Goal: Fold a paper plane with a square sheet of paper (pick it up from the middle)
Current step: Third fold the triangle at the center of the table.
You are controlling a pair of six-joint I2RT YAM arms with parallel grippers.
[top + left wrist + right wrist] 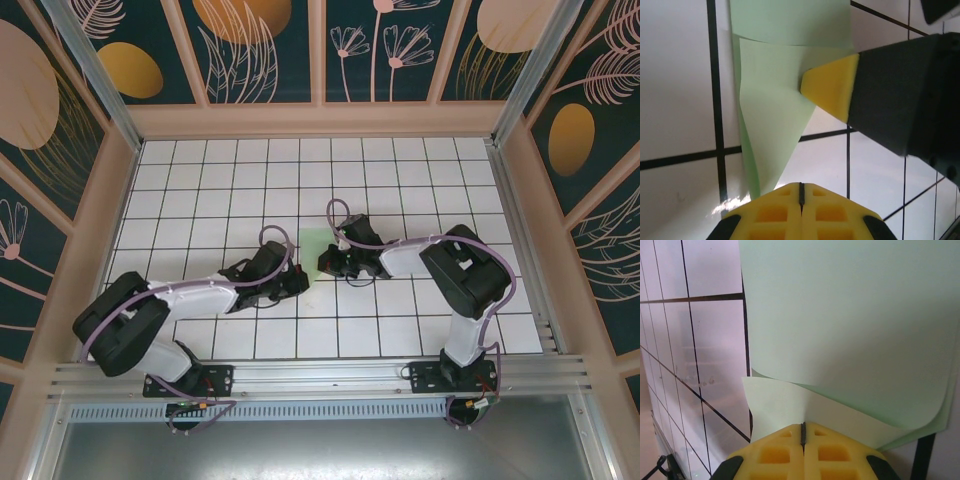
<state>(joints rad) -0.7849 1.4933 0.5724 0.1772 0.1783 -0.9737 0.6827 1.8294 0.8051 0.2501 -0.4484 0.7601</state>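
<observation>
The square sheet of paper [312, 243], pale mint green and partly folded, lies on the white grid table between my two grippers. In the left wrist view the sheet of paper [775, 100] narrows to a point that ends just left of my left gripper [801, 186], whose jaws are shut with nothing between them. My right gripper [803, 425] is shut too, its tip against a pale lower layer of the paper [850, 315], under a curled upper layer. I see no paper inside its jaws. From above, the left gripper [303, 281] sits at the paper's near edge and the right gripper [324, 263] at its near right edge.
The white tiled table [400, 170] is fenced by pale wooden walls [320, 120] on three sides. A metal rail [320, 375] carrying both arm bases runs along the near edge. The two grippers are less than one tile apart.
</observation>
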